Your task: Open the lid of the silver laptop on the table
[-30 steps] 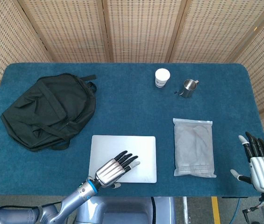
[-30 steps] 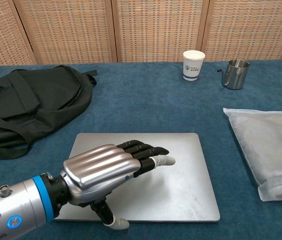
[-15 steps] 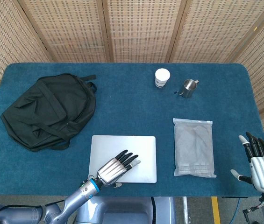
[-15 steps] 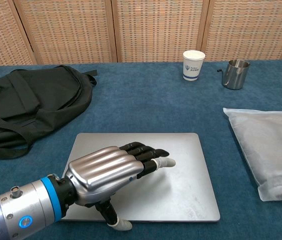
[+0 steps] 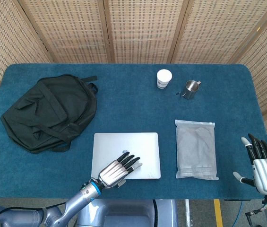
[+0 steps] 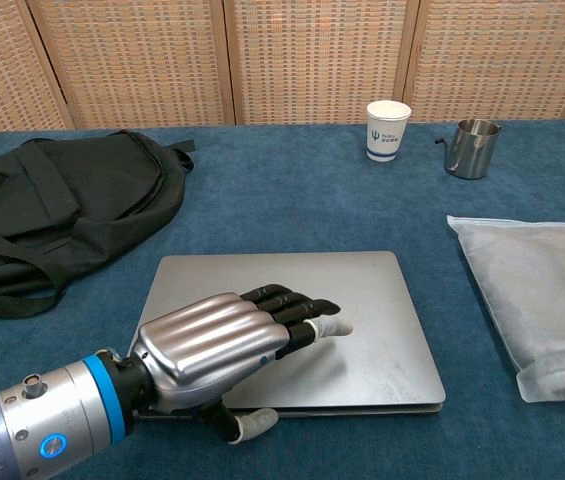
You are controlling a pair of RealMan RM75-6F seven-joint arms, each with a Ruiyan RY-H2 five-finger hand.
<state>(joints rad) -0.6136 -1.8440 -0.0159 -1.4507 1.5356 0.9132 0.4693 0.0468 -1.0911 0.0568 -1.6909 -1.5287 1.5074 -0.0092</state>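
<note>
Left hand (image 6: 227, 345) lay flat on the laptop (image 6: 362, 300), fingers together, thumb under its near edge.
Backpack (image 5: 48, 111) sat just left, plastic pouch (image 5: 196, 149) right; right hand (image 5: 263, 168) hung open, well apart.

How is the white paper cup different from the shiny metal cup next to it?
The white paper cup is matt white with a small blue logo; the shiny steel cup is bare, reflective metal. The steel cup has a handle on its side, while the paper cup has none. The paper cup narrows toward its base; the steel cup looks shorter and straighter. Both stand upright, apart, at the far side of the blue table.
</note>
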